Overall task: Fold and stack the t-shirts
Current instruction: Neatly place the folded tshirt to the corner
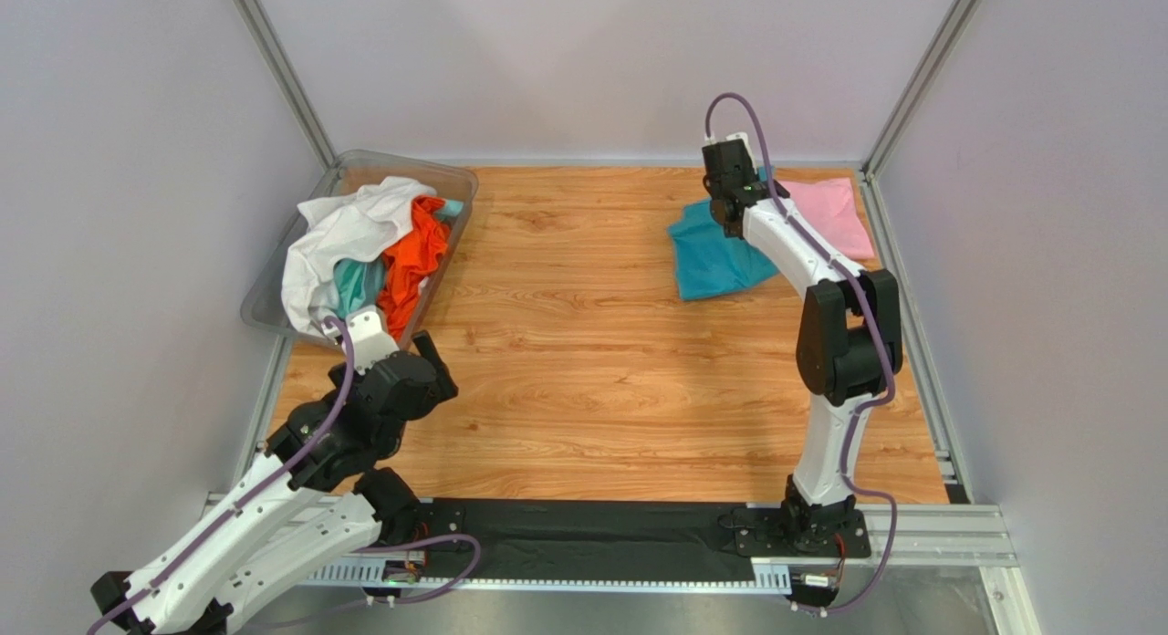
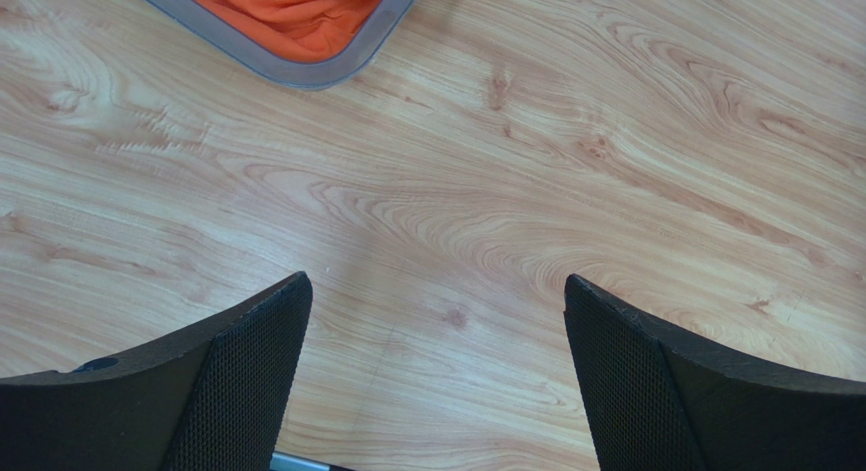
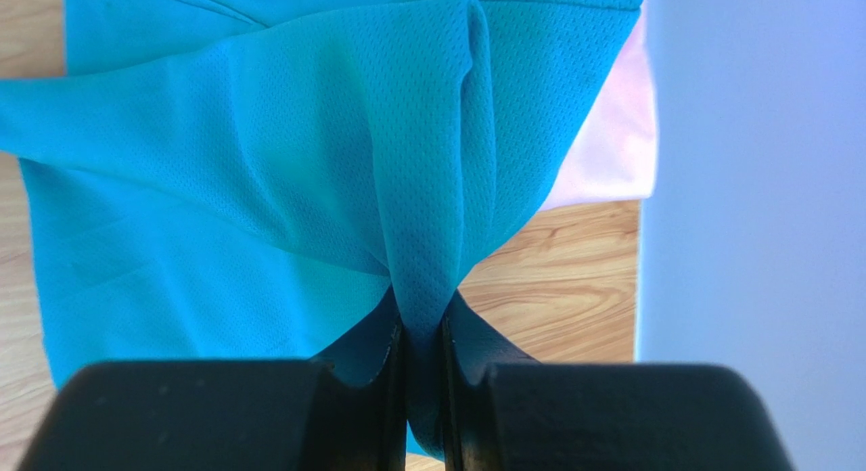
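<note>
Shirts first: the teal one (image 1: 716, 263) is in the upper right of the top view, lying rumpled on the wooden table (image 1: 590, 361). The pink one (image 1: 832, 214) is just to its right, flat, with their edges meeting. The right gripper (image 3: 419, 334) is at the far edge of the teal shirt. In its wrist view the fingers are squeezed together on a ridge of teal fabric, which pulls up into a peak between them. A bit of pink shows behind the teal on the right side of that view.

Over in the upper left of the top view is a clear plastic bin (image 1: 459, 184) with a heap of shirts in it: white (image 1: 350, 231) on top, orange (image 1: 418, 259) to the right, and a light aqua one (image 1: 359, 282) peeking out underneath. The left gripper (image 2: 437, 293) hangs just below the bin's near corner. Its fingers are spread wide over bare wood and have hold of nothing. The wrist view catches the bin's rounded corner and some orange at the top left.
</note>
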